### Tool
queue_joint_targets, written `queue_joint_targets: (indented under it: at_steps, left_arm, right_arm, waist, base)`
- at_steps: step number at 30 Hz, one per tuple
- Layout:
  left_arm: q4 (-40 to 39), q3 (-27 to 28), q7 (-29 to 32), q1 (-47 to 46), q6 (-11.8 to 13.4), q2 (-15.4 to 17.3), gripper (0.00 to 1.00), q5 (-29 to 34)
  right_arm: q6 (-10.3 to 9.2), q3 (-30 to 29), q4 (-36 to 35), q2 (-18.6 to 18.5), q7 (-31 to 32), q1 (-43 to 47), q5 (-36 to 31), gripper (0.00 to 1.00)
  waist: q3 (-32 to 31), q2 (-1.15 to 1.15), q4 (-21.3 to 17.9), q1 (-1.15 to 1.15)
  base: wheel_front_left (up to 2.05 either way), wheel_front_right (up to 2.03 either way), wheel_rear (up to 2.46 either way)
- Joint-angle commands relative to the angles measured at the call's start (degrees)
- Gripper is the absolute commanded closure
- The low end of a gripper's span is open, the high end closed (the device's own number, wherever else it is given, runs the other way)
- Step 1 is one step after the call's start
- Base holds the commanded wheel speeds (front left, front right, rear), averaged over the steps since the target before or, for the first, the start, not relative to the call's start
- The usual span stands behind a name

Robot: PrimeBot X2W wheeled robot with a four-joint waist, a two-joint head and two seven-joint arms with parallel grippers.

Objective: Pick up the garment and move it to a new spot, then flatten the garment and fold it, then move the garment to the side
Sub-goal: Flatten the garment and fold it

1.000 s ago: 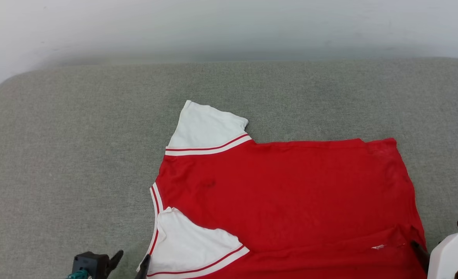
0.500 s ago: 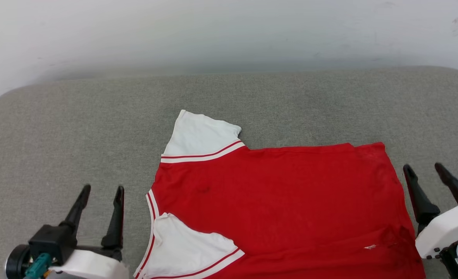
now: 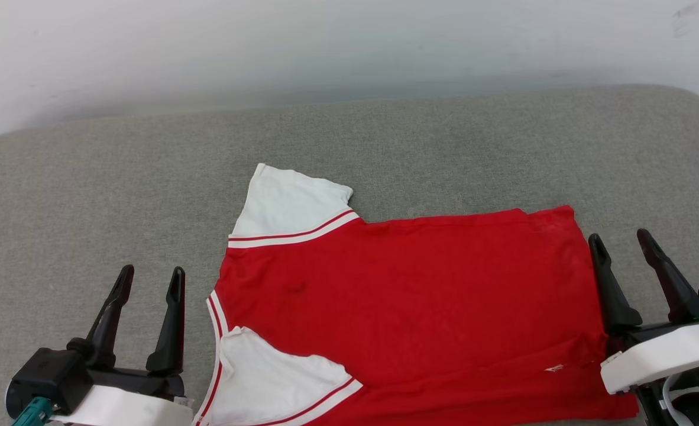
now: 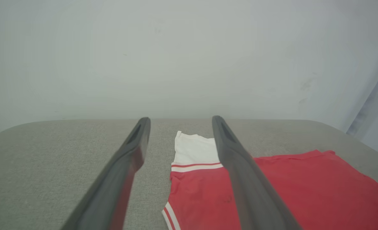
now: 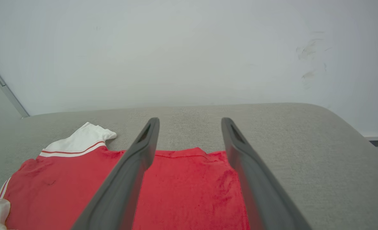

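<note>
Head view: left pincer (image 3: 152,271) and right pincer (image 3: 620,236) spread, flanking the garment (image 3: 408,296) (white tag (image 3: 553,368) unreadable).

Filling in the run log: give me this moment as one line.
garment: spread flat on grey cushion | left claw: open, empty, beside neckline | right claw: open, empty, by hem

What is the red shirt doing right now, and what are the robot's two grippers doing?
Red shirt: spread flat on the grey cushion, plain side up, far sleeve out, near sleeve lying over the red body.
Left gripper: open, holding nothing, beside the shirt's collar end.
Right gripper: open, holding nothing, at the shirt's other end.
</note>
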Motion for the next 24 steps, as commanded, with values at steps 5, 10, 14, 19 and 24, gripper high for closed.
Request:
queue_joint_targets:
  at_steps: [5,10,14,19,24]
  left_arm:
    - [1.77,0.58,-0.13,-1.8,-2.37,0.27,0.0,1.29]
    - [3.63,-0.86,2.89,-7.95,-4.2,3.41,0.0,1.22]
    - [4.33,-2.81,8.26,-16.39,-5.51,7.61,0.0,0.69]
    - [6.74,-7.0,18.26,-30.26,-6.24,15.06,0.0,-3.56]
    - [10.03,-15.5,30.56,-43.71,-6.3,24.6,0.0,-11.85]
  right_arm:
    - [-0.02,0.05,0.19,-0.38,-0.95,-1.57,-1.09,0.0]
    - [-0.02,-0.26,-0.97,-0.02,-1.08,-2.8,-2.19,0.0]
    - [-0.02,-0.44,-2.08,0.51,-0.93,-4.03,-2.56,0.0]
    - [-0.02,1.25,-3.05,0.06,-0.66,-6.84,-3.76,0.0]
    - [-0.02,2.53,-3.42,1.01,-1.14,-9.79,-3.62,0.0]
  waist:
    - [1.54,0.0,-0.9,0.0]
    - [5.36,0.0,-2.08,0.0]
    - [9.42,0.0,-3.13,0.0]
    - [15.01,0.0,-5.14,0.0]
    - [19.5,0.0,-7.65,0.0]
  base:
    - [0.0,0.0,0.0]
    - [0.0,0.0,0.0]
    - [0.0,0.0,0.0]
    - [0.0,0.0,0.0]
    - [0.0,0.0,0.0]
